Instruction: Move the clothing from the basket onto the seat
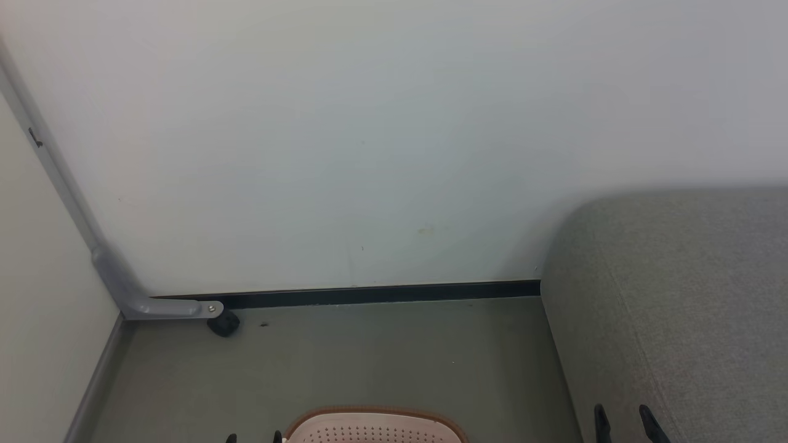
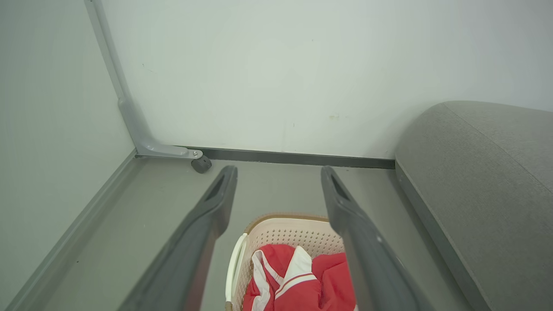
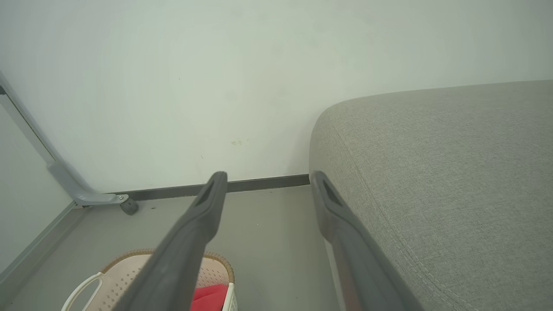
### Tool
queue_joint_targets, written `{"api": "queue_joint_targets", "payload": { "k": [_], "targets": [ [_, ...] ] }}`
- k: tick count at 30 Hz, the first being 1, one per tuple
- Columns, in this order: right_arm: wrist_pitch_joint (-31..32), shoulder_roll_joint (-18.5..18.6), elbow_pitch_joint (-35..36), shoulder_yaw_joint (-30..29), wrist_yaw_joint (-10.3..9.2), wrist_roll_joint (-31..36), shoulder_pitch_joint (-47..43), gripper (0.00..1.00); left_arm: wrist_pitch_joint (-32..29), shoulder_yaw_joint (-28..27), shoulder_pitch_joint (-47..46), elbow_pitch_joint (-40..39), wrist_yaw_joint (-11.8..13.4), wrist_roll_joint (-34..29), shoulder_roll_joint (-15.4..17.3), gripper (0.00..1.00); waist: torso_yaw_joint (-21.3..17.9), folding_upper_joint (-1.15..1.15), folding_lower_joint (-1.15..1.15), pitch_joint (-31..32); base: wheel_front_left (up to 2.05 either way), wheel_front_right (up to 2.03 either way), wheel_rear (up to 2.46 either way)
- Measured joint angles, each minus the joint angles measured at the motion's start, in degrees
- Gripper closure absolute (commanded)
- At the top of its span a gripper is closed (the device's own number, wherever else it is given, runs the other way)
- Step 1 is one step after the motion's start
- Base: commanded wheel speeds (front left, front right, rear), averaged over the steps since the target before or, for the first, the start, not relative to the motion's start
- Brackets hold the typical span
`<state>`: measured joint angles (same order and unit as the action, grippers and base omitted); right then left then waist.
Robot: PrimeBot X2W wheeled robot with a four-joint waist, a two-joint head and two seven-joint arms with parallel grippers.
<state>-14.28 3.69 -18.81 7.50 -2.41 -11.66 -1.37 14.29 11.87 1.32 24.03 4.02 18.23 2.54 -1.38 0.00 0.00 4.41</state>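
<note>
Clothing (image 2: 302, 289): red-and-white, heaped in basket (image 2: 281, 233), beside seat (image 2: 484, 172). Left gripper (image 2: 278, 169) near basket, spread wide, empty. Right gripper (image 3: 268, 175) likewise, by seat.

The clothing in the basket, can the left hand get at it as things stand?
Probably yes: the left hand is open near the basket, and the clothing lies uncovered inside, nothing between them.

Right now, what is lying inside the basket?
Inside the basket lies red-and-white clothing, bunched up. The fabric covers the basket's floor, so anything underneath and the number of garments cannot be told.
</note>
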Motion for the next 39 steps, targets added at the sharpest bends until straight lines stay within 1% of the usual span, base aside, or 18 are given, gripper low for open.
{"api": "queue_joint_targets", "payload": {
  "k": [4, 10, 13, 16, 19, 22, 25, 27, 32, 35, 39],
  "targets": [
    [0.00, -0.08, -0.34, 0.10, 0.41, 0.00, 0.37, 0.00, 0.00, -0.36, 0.04, 0.22, -0.04, 0.36, 0.02, 0.00, -0.49, 0.00, 0.00, -0.09, 0.00, 0.00, 0.00],
    [0.00, -0.11, -1.26, -0.32, 0.40, 0.00, 0.66, 0.00, 0.00, -0.36, 0.08, 0.20, -0.08, 0.93, 0.02, 0.00, -1.77, 0.00, 0.00, -0.75, 0.00, 0.00, 0.00],
    [0.00, -0.11, -1.37, -0.12, 0.41, 0.03, 0.43, 0.00, 0.00, -0.31, 0.19, 0.21, -0.57, 2.22, 0.02, 0.00, -2.47, 0.00, 0.00, -1.41, 0.00, 0.00, 0.00],
    [0.00, -0.18, -1.41, 0.63, 0.41, 0.21, -0.93, 0.00, 0.00, 0.23, 0.23, 0.27, -1.53, 2.05, 0.02, 0.00, -3.11, 0.00, 0.00, -2.44, 0.00, 0.00, 0.00],
    [0.00, -0.21, -1.51, 0.47, 0.31, 0.22, -2.24, 0.00, 0.00, 0.12, 0.36, 0.75, -1.62, 1.38, 0.02, 0.00, -3.77, 0.00, 0.00, -3.82, 0.00, 0.00, 0.00],
    [0.00, -0.22, -1.48, 0.03, -0.15, 0.77, -2.79, 0.00, 0.00, 0.22, 0.38, 1.02, -2.89, 1.18, 0.25, 0.00, -4.52, 0.00, 0.00, -5.55, 0.00, 0.00, 0.00],
    [0.00, -0.23, -1.10, -0.27, -0.68, 0.90, -2.79, 0.00, 0.00, 0.71, 0.22, 1.59, -4.04, -0.37, 1.16, 0.00, -5.36, 0.00, 0.00, -7.55, 0.00, 0.00, 0.00],
    [0.01, -0.26, -0.68, -0.22, -0.69, 1.13, -2.76, 0.00, 0.00, 1.58, -0.10, 2.46, -4.65, -0.96, 1.94, 0.00, -6.01, 0.00, 0.00, -8.97, 0.00, 0.00, 0.00],
    [0.01, -0.51, 0.65, 0.44, -1.19, 1.66, -2.58, 0.00, 0.00, 3.85, -2.05, 5.19, -7.13, -2.96, 4.12, 0.00, -7.95, 0.00, 0.01, -12.71, 0.00, 0.00, 0.00],
    [0.00, -0.68, 1.66, 1.37, -1.19, 1.99, -2.14, 0.00, 0.00, 5.45, -3.84, 6.95, -8.05, -5.31, 5.75, 0.00, -9.24, 0.00, 0.01, -15.04, 0.00, 0.00, 0.00],
    [0.00, -0.83, 3.26, 2.60, -1.37, 2.38, -1.10, 0.00, -0.01, 6.61, -6.11, 9.44, -8.47, -6.67, 7.61, 0.00, -10.99, 0.01, 0.01, -18.28, 0.00, 0.00, 0.00]
  ]
}}
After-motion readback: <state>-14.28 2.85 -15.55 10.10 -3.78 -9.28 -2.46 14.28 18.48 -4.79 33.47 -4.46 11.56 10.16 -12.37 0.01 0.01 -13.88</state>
